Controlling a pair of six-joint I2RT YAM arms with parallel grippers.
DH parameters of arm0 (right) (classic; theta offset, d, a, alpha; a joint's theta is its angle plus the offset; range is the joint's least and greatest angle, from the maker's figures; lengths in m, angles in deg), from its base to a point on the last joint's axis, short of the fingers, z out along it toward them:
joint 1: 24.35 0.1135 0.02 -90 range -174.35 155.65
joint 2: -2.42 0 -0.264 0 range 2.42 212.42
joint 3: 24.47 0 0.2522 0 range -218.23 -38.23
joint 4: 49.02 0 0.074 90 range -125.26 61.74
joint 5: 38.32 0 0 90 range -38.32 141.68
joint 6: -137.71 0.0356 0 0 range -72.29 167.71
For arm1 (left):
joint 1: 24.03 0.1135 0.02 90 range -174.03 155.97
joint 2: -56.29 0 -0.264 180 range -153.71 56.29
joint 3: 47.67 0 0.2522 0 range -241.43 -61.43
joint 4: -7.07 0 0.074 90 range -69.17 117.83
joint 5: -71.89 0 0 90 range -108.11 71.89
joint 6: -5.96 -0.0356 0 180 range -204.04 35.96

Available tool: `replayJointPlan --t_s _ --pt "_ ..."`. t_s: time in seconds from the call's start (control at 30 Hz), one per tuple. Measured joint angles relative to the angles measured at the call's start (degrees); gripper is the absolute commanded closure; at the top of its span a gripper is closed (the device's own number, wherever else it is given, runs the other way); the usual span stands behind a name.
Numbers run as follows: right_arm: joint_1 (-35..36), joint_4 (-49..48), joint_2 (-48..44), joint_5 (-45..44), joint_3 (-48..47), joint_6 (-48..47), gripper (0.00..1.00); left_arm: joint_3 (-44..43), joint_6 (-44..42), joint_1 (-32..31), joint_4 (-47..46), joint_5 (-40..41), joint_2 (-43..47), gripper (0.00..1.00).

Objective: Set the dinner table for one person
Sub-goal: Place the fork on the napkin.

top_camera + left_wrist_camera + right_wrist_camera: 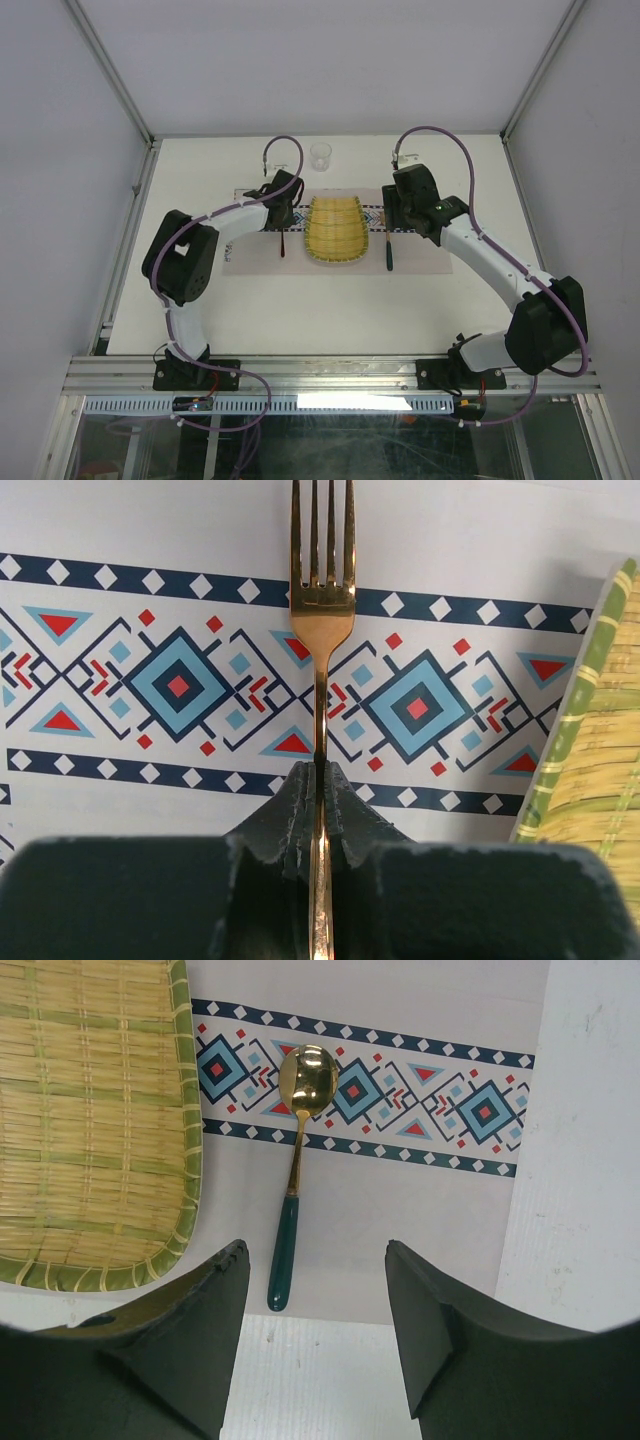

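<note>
A gold fork (322,610) points its tines away over the patterned band of the placemat (180,685), and my left gripper (322,768) is shut on its stem. In the top view the left gripper (281,200) sits left of a woven bamboo plate (334,230), with the fork's handle (283,240) reaching toward the near side. A gold spoon with a green handle (288,1210) lies free on the placemat right of the plate (90,1120). My right gripper (318,1255) hangs open above the mat's patterned band, holding nothing. The white dinner table (330,310) carries it all.
A clear cup (320,155) stands on the table beyond the placemat (250,255), behind the plate. A metal rail (330,372) runs along the near edge by the arm bases. Grey walls close the left, right and back.
</note>
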Motion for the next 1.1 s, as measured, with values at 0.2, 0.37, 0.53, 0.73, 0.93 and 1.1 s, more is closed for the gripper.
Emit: replayJointPlan --t_s 0.2,0.37,0.53,0.73,0.93,1.1 --pt "0.00 0.00 0.00 0.00 0.02 0.02 0.40 0.00 0.04 -0.02 -0.11 0.00 -0.52 1.00" --pt "0.00 0.00 0.00 0.02 0.02 0.04 0.40 0.17 0.07 -0.04 -0.70 0.00 -0.52 1.00" --pt "0.00 -0.02 0.00 0.04 0.04 0.17 0.40 0.72 0.11 -0.04 -1.07 0.00 -0.55 1.00" --pt "0.00 -0.02 0.00 0.04 0.07 0.17 0.40 1.03 0.31 -0.79 -1.07 0.00 -0.59 1.00" --pt "0.00 -0.02 0.00 0.26 0.07 0.20 0.40 1.03 0.28 -1.09 -1.07 0.02 -0.61 1.00" --pt "0.00 -0.02 0.00 0.66 0.07 0.22 0.40 1.03 0.31 -1.11 -1.07 0.02 -0.70 1.00"
